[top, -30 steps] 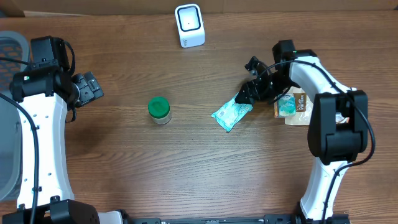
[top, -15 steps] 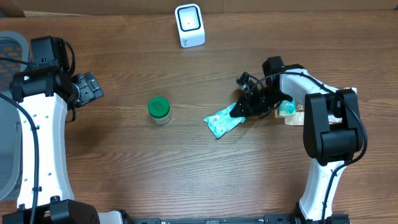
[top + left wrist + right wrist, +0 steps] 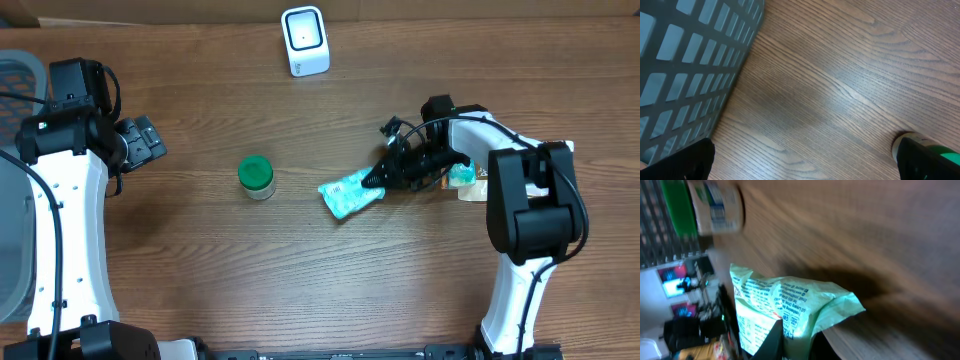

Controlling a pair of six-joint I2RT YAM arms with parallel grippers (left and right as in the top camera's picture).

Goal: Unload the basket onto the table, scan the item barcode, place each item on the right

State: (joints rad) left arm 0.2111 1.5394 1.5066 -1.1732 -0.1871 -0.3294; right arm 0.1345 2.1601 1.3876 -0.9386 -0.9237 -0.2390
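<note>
Dragged leftward over the last second, the green packet [image 3: 348, 193] lies front-right of the scanner [image 3: 304, 40], its edge pinched by the right gripper [image 3: 378, 178]. It should lift slowly, turning the printed face squarely toward the scanner. Left gripper [image 3: 145, 140] idles, spread.

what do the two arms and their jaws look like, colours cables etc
Both the left arm and right arm have white shell links joined by boxy black joint housings. Thin black cables loop along each. The jaws are black. No legible markings show.
</note>
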